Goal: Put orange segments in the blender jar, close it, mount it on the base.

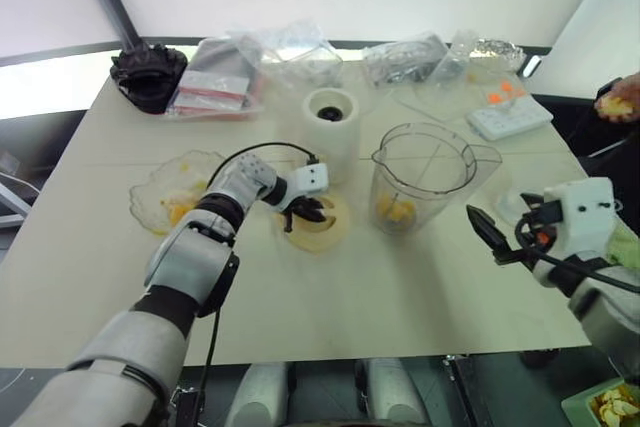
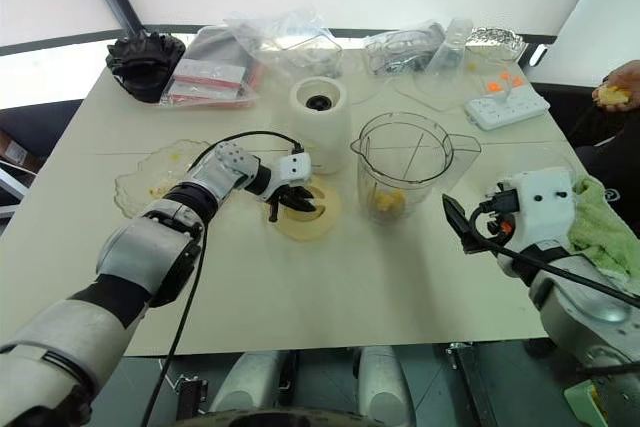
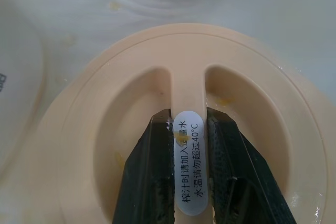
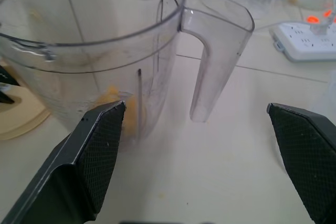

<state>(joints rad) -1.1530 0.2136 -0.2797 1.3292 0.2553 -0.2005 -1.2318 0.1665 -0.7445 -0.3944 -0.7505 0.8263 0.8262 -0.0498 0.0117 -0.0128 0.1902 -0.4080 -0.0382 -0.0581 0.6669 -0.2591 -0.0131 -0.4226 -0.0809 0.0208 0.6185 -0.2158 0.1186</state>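
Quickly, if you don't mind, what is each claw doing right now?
Left claw: shut on the lid's centre rib.
Right claw: open, holding nothing, facing the blender jar.

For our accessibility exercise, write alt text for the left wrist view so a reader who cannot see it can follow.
The left pincer has its two black fingers closed on the raised centre rib of the round cream lid, either side of a white sticker with printed text. The lid lies flat on the pale table, flecked with bits of orange pulp.
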